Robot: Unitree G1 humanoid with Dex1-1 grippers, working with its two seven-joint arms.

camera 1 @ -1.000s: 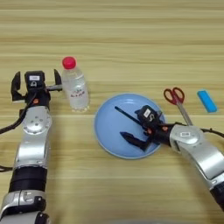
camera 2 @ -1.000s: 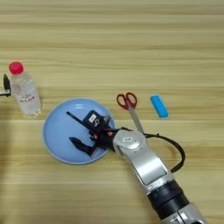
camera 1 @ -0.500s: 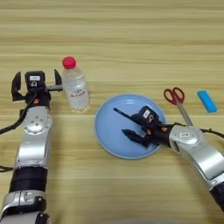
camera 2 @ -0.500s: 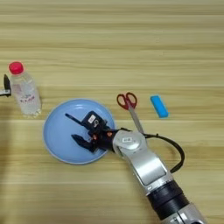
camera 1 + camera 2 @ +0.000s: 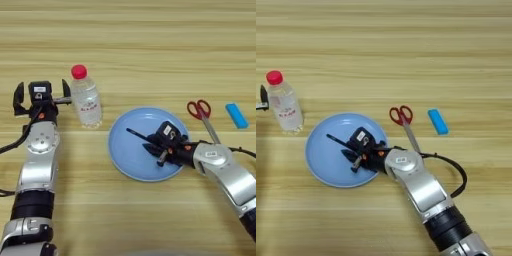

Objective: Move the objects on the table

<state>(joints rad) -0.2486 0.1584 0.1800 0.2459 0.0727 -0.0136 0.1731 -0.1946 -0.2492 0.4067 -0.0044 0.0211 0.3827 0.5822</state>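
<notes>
The right gripper (image 5: 156, 152) sits over the blue plate (image 5: 125, 160) at centre frame, its fingers around the thin black stick (image 5: 137, 134), which slants up-left across the plate. The left gripper (image 5: 42, 96) at left has fingers spread wide, one just beside the clear bottle (image 5: 86, 100). Red-handled scissors (image 5: 202, 116) and the light-blue block (image 5: 236, 115) lie at right on the table (image 5: 130, 45).

Wooden table (image 5: 150, 45) with lengthwise plank grain, bearing an upright red-capped clear bottle (image 5: 86, 98), a blue plate (image 5: 132, 155), red-handled scissors (image 5: 202, 116) and a light-blue block (image 5: 236, 115).
</notes>
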